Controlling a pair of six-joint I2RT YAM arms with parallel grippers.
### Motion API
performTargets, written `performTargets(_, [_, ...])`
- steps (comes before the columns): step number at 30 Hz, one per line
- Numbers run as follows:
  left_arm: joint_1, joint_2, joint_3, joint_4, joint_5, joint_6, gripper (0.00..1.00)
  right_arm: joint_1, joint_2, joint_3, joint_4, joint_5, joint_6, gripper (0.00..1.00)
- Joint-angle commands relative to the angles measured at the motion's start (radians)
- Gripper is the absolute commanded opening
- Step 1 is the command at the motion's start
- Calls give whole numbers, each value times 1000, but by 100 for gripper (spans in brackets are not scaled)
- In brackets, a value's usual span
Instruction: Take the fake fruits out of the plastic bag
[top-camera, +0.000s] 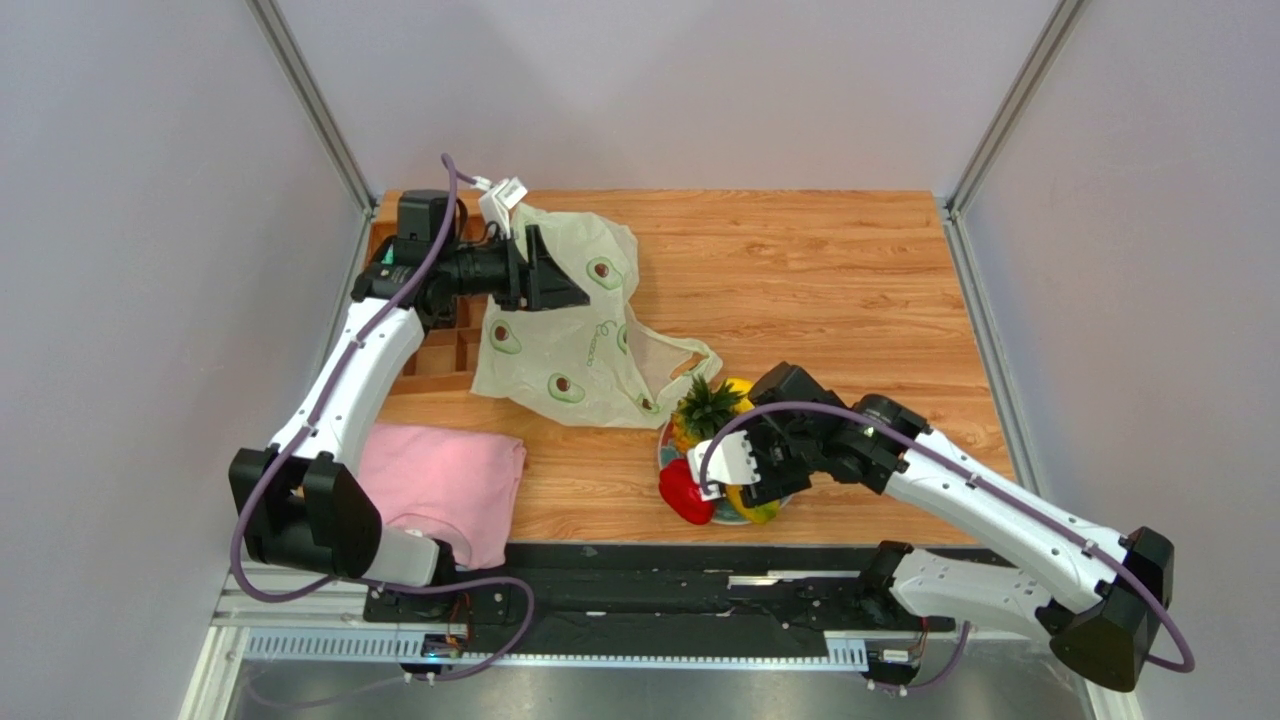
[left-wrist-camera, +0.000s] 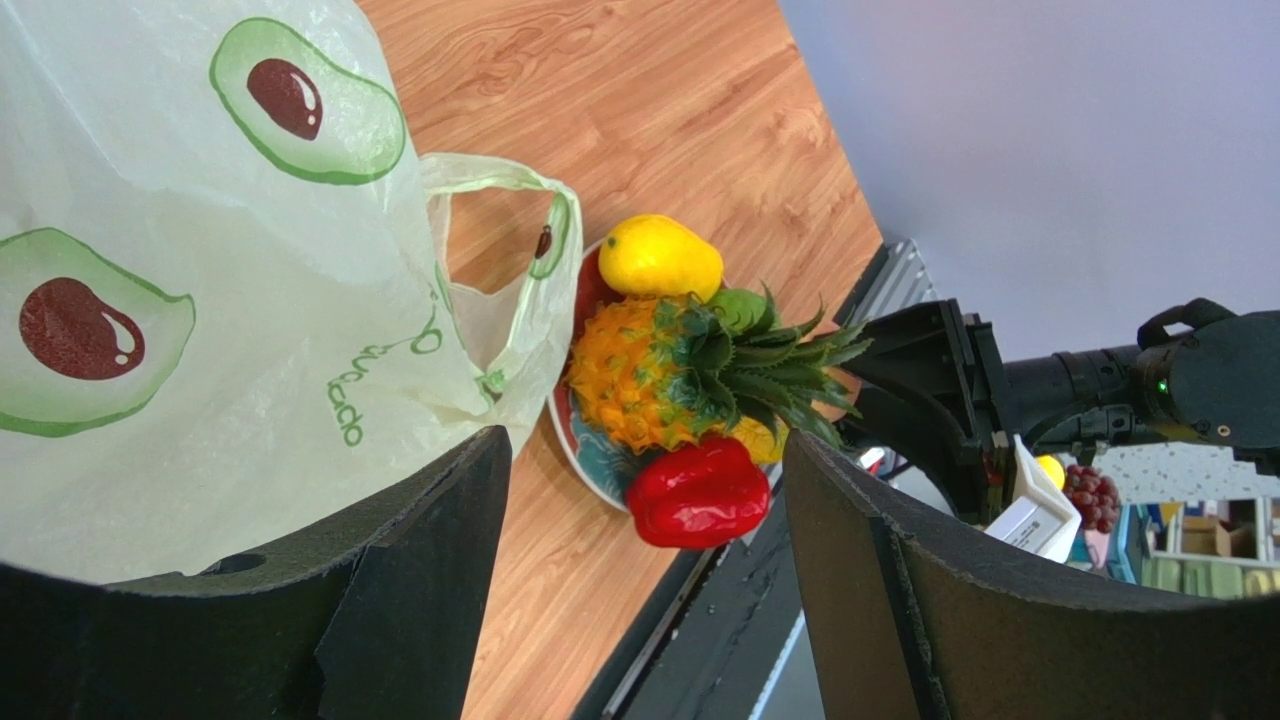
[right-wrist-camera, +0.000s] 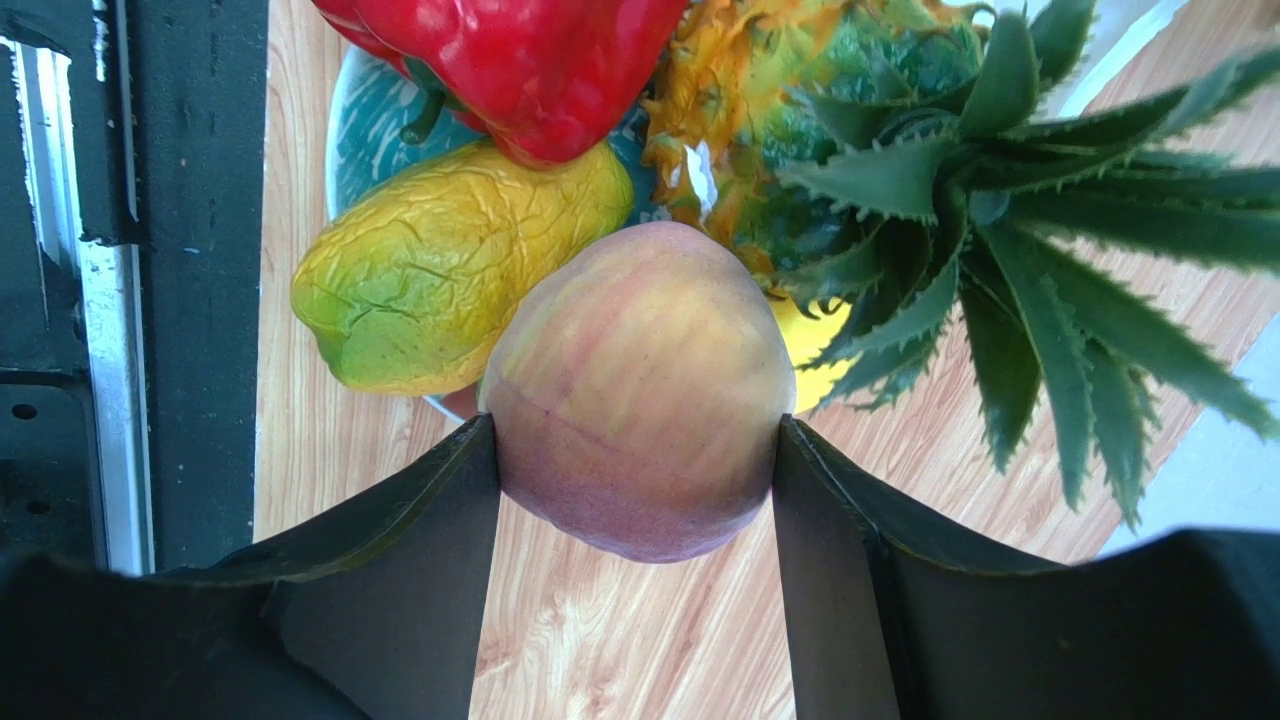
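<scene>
The pale avocado-print plastic bag (top-camera: 579, 323) lies crumpled at the back left of the table, its handle loop (left-wrist-camera: 511, 195) reaching toward the plate (top-camera: 670, 449). My left gripper (top-camera: 562, 282) hangs open at the bag's upper edge. In the left wrist view the bag (left-wrist-camera: 181, 285) sits beside the left finger (left-wrist-camera: 436, 525), with nothing between the jaws. The plate holds a pineapple (left-wrist-camera: 661, 368), a red pepper (left-wrist-camera: 699, 492) and a yellow-orange mango (right-wrist-camera: 451, 270). Right over this pile, my right gripper (right-wrist-camera: 634, 435) is shut on a peach (right-wrist-camera: 639, 390).
A folded pink cloth (top-camera: 443, 480) lies at the front left beside the left arm. A wooden compartment box (top-camera: 436, 357) sits at the left edge under that arm. A black rail (top-camera: 631, 570) runs along the table's near edge, close to the plate.
</scene>
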Motion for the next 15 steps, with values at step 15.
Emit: performTargets(15, [5,-26,79,-55,43,76,74,-108,-264,14,-55,252,171,100])
